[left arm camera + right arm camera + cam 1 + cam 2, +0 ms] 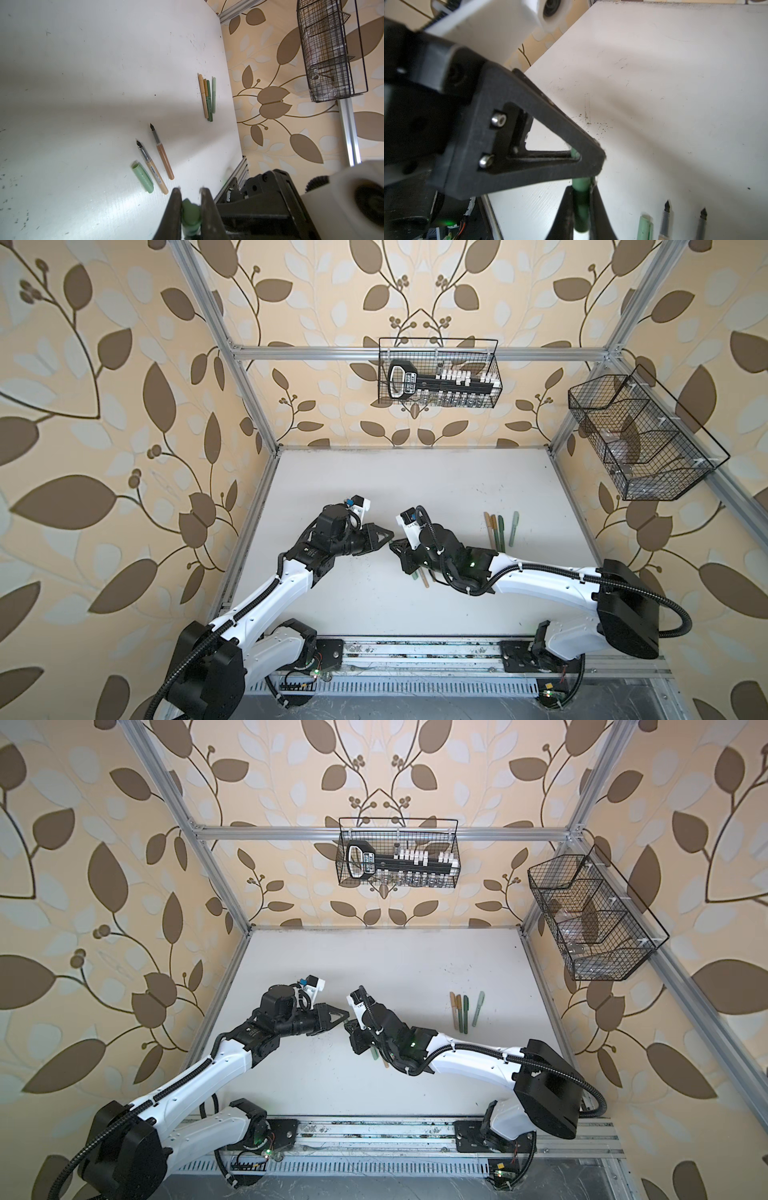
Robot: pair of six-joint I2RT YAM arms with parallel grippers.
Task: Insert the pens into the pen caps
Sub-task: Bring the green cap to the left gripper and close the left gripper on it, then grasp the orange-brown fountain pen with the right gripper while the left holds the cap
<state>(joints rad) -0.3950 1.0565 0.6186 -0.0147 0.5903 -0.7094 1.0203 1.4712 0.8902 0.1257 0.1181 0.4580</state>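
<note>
Both grippers meet above the middle of the table, tip to tip. A green pen (581,209) is clamped crosswise in my right gripper (581,187), which is shut on it. The pen's other, rounded end (190,212) sits between the fingers of my left gripper (190,190), also shut on it. Whether that end is a pen cap or bare barrel I cannot tell. On the table lie a mint pen cap (143,176), a tan uncapped pen (152,166) and a brown uncapped pen (163,153). In both top views the right arm covers most of these.
Several capped pens (500,531) (465,1011) lie side by side right of centre. A wire basket (438,373) hangs on the back wall, another wire basket (640,439) on the right wall. The arms' base rail (415,655) runs along the front edge.
</note>
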